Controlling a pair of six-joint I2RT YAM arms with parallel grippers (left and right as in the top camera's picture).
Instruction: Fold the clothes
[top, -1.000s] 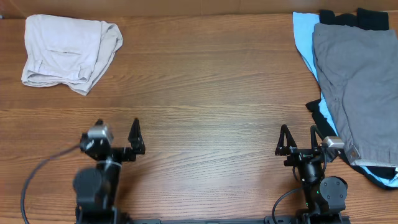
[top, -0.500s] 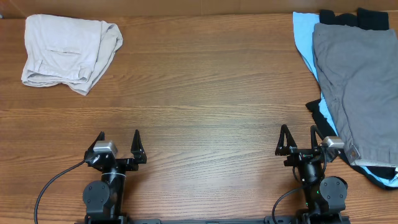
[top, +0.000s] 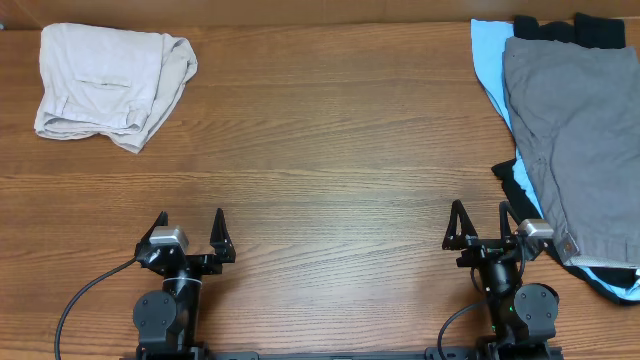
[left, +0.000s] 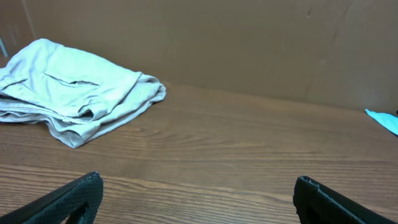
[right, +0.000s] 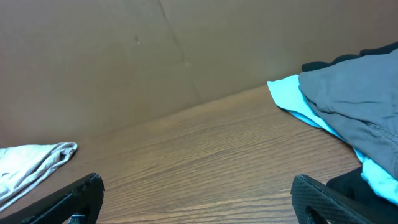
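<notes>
Left gripper is standing wide open and empty at the near edge of the table. Over the last second its arm has been swinging out of a slightly skewed pose and settling square, fingers pointing up the table. Right gripper is sitting equally wide and empty, and has not been shifting at all.

Neither is reaching for anything, so both arms seem to be parking rather than starting a new grasp. For the task, that is suggesting the folding of the beige shorts is finished, or at least paused.

Those shorts are lying at the far left corner, well apart from both grippers and unmoved. They are forming a compact, roughly rectangular bundle of soft, matte, creased cotton, with a pocket seam showing on top. The right side is bulging into a rounded lobe. Whether the layers underneath are lying neatly is hard to tell from these angles.

Along the right edge, grey shorts are spreading flat over a light blue garment and a black garment. The tabletop is showing smooth wood grain.
</notes>
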